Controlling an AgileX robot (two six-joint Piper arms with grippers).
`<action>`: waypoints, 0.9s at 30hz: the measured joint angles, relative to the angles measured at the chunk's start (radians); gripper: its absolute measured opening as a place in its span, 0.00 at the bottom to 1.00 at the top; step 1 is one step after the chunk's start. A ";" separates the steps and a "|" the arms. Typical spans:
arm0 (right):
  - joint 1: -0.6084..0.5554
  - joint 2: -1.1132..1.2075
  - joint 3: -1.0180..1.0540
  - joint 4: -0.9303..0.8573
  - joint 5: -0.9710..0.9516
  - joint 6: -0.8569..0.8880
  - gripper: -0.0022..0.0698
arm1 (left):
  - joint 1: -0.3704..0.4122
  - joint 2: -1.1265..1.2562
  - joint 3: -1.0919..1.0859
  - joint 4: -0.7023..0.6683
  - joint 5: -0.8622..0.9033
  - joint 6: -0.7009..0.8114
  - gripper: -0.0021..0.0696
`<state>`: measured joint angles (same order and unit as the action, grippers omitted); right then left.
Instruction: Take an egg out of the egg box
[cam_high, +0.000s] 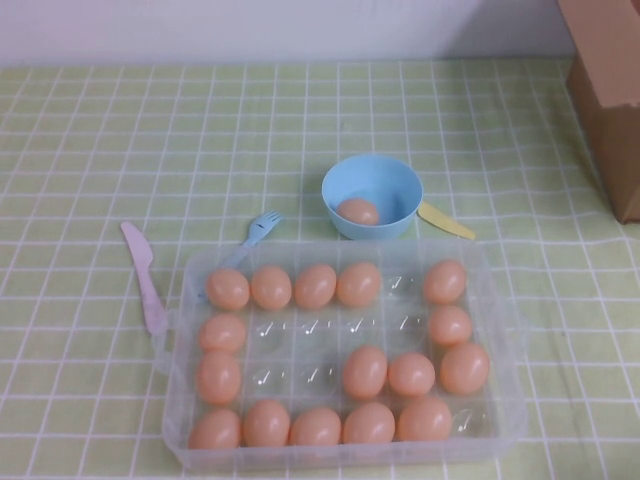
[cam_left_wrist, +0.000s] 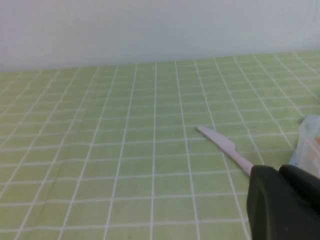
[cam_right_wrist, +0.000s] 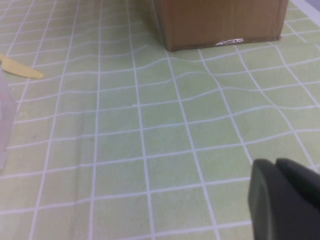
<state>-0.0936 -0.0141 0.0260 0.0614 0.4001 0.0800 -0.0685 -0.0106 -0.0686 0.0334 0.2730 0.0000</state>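
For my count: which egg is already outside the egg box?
The egg in the light-blue bowl behind the egg box; all others sit in wells. Neither the left pincer nor the right pincer appears overhead.

Neither arm seen from the high camera. Only a small dark piece of each one caught by its own wrist camera. Left black plastic tool (cam_left_wrist: 282, 202) low over the tabletop, holding nothing, a blunt dark lump at the corner of its view. Right black plastic tool (cam_right_wrist: 282, 197) the same, low over the tabletop, nothing in it. Fingers of both fully shut.
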 joint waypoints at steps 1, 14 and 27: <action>0.000 0.000 0.000 0.000 0.000 0.000 0.01 | 0.004 0.000 0.001 -0.003 0.017 0.000 0.03; 0.000 0.000 0.000 0.000 0.000 0.000 0.01 | 0.004 0.000 0.093 -0.039 0.030 0.007 0.02; 0.000 0.000 0.000 0.000 0.000 0.000 0.01 | -0.089 0.000 0.095 -0.040 0.080 0.039 0.02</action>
<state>-0.0936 -0.0141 0.0260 0.0614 0.4001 0.0800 -0.1572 -0.0106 0.0262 -0.0068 0.3530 0.0387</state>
